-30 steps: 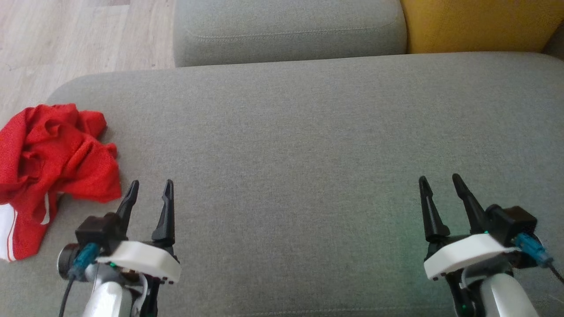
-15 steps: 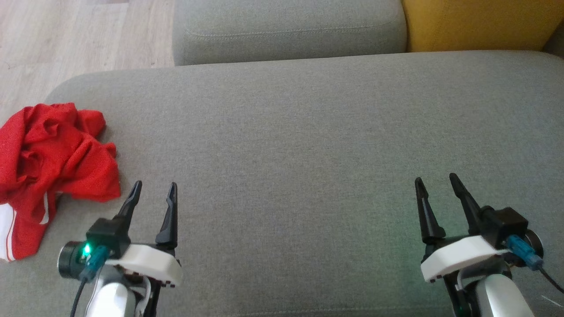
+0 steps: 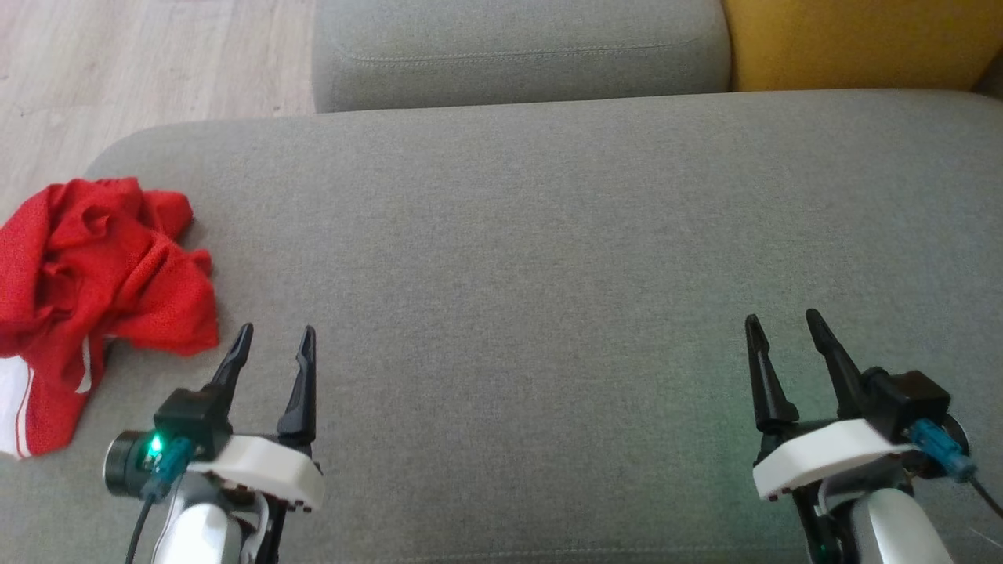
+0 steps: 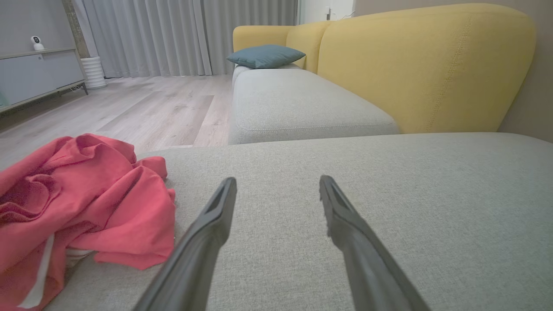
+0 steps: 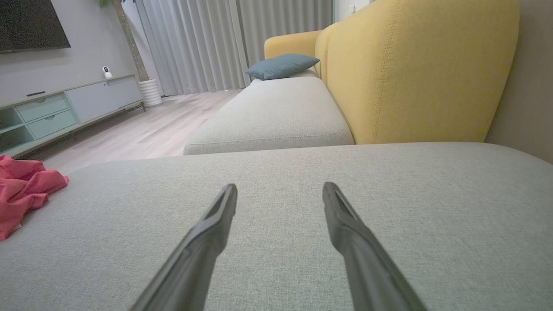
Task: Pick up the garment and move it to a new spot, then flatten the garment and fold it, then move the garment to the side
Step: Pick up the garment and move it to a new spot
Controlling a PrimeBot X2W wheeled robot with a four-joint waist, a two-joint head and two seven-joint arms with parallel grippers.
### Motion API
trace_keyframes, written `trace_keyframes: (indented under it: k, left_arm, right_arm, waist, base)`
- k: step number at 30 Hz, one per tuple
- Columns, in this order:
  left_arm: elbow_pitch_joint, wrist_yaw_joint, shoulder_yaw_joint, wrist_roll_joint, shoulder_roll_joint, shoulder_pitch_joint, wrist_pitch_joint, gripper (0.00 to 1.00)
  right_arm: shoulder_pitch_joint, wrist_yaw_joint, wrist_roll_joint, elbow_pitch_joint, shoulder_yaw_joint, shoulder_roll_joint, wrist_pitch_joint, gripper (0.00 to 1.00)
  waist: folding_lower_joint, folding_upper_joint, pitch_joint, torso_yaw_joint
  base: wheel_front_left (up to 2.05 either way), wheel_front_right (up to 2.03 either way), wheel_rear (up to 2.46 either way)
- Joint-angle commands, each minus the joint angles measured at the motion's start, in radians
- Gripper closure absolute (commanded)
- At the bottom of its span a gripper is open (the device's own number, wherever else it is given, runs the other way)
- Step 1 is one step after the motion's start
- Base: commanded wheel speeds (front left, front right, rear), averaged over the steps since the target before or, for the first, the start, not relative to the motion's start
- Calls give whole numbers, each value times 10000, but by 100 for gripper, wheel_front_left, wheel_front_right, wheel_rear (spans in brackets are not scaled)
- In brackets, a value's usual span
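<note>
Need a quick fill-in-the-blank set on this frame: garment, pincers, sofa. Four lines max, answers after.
1. The crumpled garment is mostly ____ with some white trim.
2. It lies on the grey cushion, on the robot's ____ side.
3. The left pincer and the right pincer are both ____, holding nothing.
4. The sofa backrest beyond the cushion is ____.

Missing words: red; left; open; yellow.

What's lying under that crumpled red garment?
The garment rests on the grey cushion. A white part of it pokes out beneath the red folds. Anything else under it is hidden.
</note>
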Motion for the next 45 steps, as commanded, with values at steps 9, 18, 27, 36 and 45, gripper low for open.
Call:
trace_keyframes:
  k: [9,18,27,36,45]
  left_arm:
    - [-346,53,466,-11,20,-864,-122,0]
    - [-439,142,703,-23,10,-921,-122,0]
    - [-544,168,1067,-76,25,-823,-122,0]
    - [-681,157,1242,-66,-68,-777,-122,0]
    - [-766,153,1516,-145,-165,-1291,-122,0]
  right_arm:
    - [-386,40,204,-509,326,-21,-102,0]
    - [-471,40,224,-898,719,-21,115,0]
    - [-537,40,210,-1249,1007,-21,320,0]
    - [-511,40,160,-1430,999,-20,427,0]
    - [-779,40,38,-1864,988,-147,755,0]
  waist:
    - [0,-1,81,867]
    - [0,-1,159,2407]
    - [0,-1,238,3713]
    - [0,-1,343,4003]
    - [0,-1,1083,3895]
  base:
    - [0,0,0]
    - [0,0,0]
    - [0,0,0]
    - [0,0,0]
    - [0,0,0]
